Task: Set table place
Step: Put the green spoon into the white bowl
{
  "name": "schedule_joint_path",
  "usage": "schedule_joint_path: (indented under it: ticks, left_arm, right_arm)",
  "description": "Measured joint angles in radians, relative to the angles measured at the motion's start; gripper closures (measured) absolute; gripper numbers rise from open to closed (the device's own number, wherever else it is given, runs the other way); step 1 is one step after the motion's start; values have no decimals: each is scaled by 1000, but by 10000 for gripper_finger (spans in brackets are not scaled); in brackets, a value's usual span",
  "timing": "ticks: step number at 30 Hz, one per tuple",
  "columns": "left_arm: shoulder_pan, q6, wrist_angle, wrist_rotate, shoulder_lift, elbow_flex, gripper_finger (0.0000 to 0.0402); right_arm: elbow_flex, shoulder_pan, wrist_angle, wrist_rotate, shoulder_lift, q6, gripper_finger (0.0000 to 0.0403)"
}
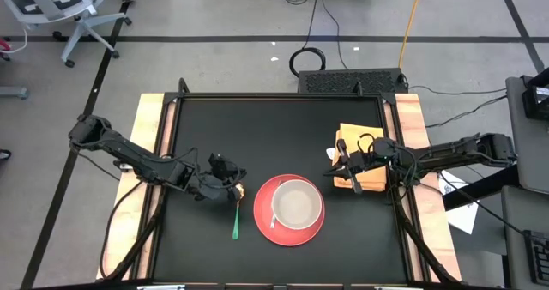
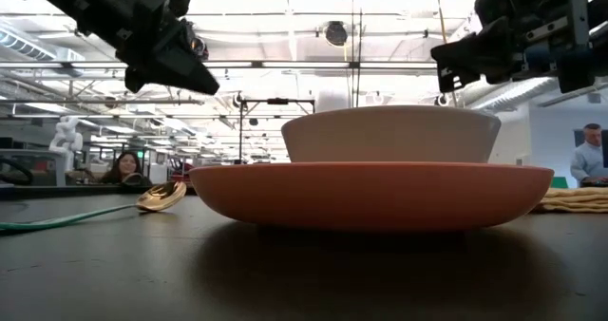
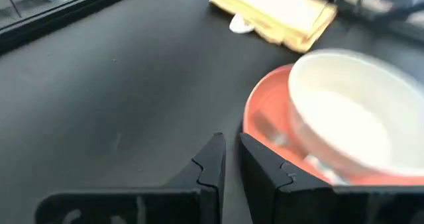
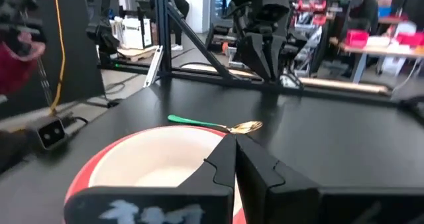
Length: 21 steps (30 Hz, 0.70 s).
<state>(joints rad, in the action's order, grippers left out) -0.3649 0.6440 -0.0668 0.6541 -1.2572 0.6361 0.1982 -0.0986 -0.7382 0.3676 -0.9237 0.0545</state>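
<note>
Lying flat on the table [image 1: 257, 127], left of the red plate [image 1: 262, 226] and its white bowl [image 1: 297, 204], the green-handled spoon [image 1: 236, 221] looks light, stiff and slippery; its thin handle seems the best grip. The left gripper [image 1: 230, 184] hovers above, fingers together. The right gripper [image 1: 338, 164], also closed, sits over the yellow napkin [image 1: 371, 177].

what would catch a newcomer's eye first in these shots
The red plate with a white bowl on it stands out, near the front middle of the black table. Left of it lies a green-handled spoon with a gold bowl, the left gripper just above it. The right gripper hovers over a yellow napkin to the plate's right.
</note>
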Motion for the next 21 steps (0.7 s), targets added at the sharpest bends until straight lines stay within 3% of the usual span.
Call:
schedule_joint_path:
  ticks: [8,21]
  left_arm:
    - [1,-9,155,0,0,0,355]
    - [3,-139,170,-36,1,0,355]
  right_arm:
    - [0,0,-7,0,0,95,403]
    - [0,0,18,0,0,152,403]
